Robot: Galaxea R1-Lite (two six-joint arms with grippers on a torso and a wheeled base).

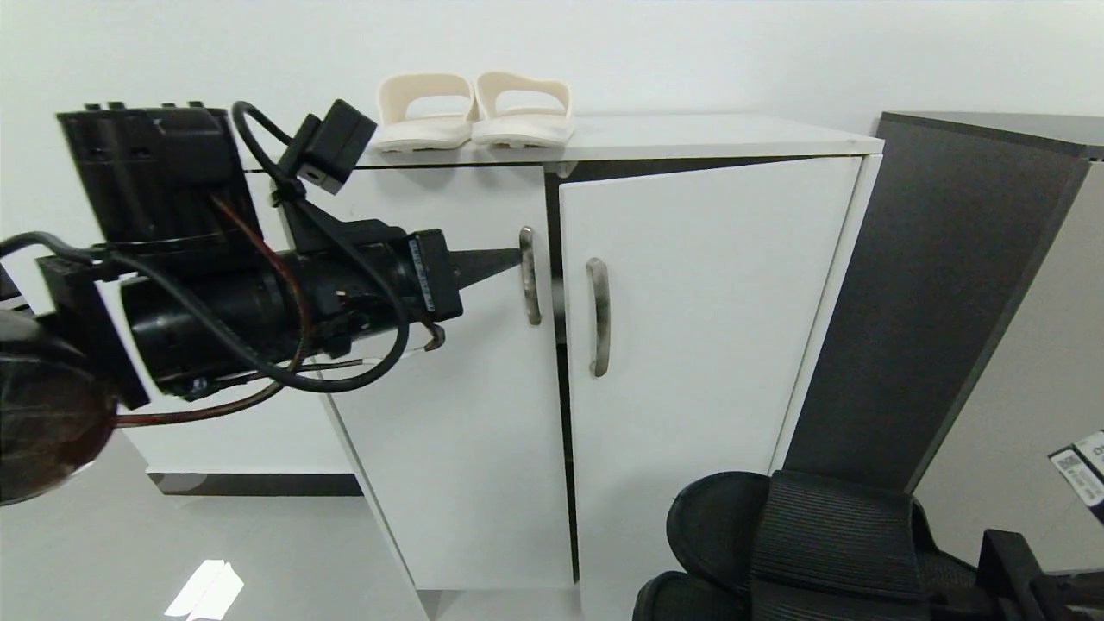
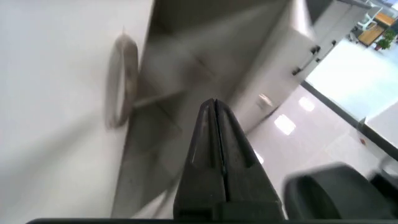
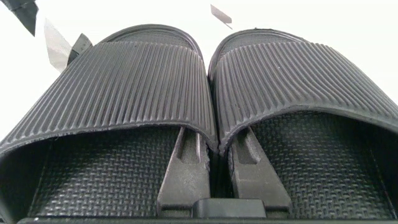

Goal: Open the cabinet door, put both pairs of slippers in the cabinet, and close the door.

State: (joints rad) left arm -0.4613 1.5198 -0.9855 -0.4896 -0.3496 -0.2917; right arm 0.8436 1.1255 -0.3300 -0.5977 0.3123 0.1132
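White cabinet [image 1: 466, 448] stands right in front of the left gripper [image 1: 509, 257]. Its two black fingers are pressed flat together, with no gap and nothing between them. The tips sit just beside the metal handle [image 1: 529, 276] of the left door [image 1: 448, 414], so close that I cannot tell if they touch it. From the left wrist, the same closed-up left gripper [image 2: 215, 109] points at the dark gap between the doors, and the handle [image 2: 121, 81] is off to one side of the tips. Past the tips, across the gap, is the right door [image 1: 707, 328]. It sticks out a little from the cabinet front, so it is open a crack. High above the tips, on the cabinet top, the cream slippers [image 1: 476, 112] sit side by side.

The right gripper [image 3: 217, 146] has hold of the black slippers [image 3: 143, 74]. One finger [image 3: 183, 168] goes inside each slipper, and the two inner sides are squeezed between them, so the fingers are only a little apart. In the head view the black slippers [image 1: 776, 535] are far below the left gripper's tips, near the bottom of the right door.
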